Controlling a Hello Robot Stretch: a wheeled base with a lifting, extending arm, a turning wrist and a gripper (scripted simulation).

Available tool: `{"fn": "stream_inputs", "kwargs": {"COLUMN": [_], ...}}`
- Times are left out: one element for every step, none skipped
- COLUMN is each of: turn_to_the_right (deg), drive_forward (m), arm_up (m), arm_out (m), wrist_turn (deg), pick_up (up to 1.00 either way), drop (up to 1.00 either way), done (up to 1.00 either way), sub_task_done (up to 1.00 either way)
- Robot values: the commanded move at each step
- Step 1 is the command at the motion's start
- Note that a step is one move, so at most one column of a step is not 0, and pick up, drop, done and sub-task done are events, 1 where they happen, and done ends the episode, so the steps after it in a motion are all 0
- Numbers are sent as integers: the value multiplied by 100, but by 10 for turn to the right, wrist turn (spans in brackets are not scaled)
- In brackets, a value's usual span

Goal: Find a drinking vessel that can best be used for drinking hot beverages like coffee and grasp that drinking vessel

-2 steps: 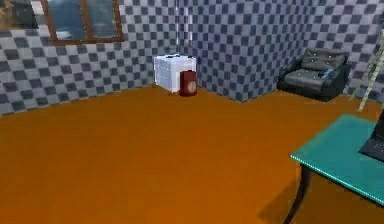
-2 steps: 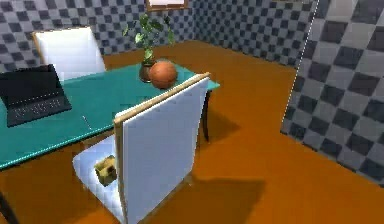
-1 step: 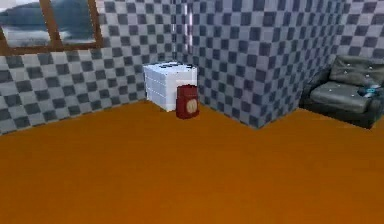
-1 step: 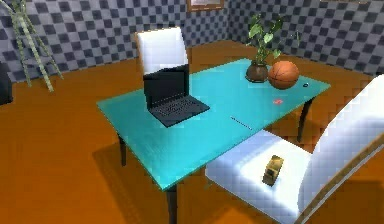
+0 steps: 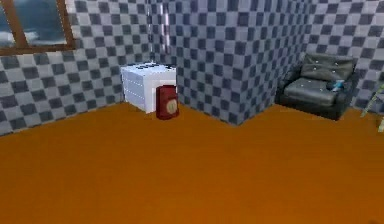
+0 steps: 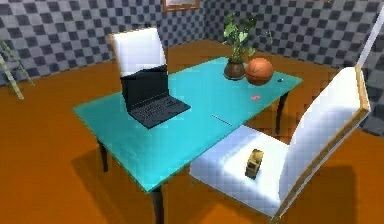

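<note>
Pot (image 6: 235, 71) with plant (image 6: 238, 32) on table (image 6: 205, 105)

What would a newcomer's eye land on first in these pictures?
Probably the turquoise table across the arm side view, with an open laptop on it and a plant and orange ball at its far end. In the forward view, a white cabinet with a red object before it stands by the checkered wall, a dark armchair at the right.

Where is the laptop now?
In the arm side view, the laptop sits open on the teal table, left of centre, before the far white chair.
</note>
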Motion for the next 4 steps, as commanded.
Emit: {"fn": "stream_inputs", "kwargs": {"turn_to_the_right": [0, 420, 0, 0], "drive_forward": [30, 0, 100, 50], "arm_up": [0, 0, 0, 0], "arm_out": [0, 0, 0, 0], "wrist_turn": [0, 0, 0, 0], "pick_up": [0, 0, 0, 0], "drop": [0, 0, 0, 0], "done": [0, 0, 0, 0], "sub_task_done": [0, 0, 0, 0]}}
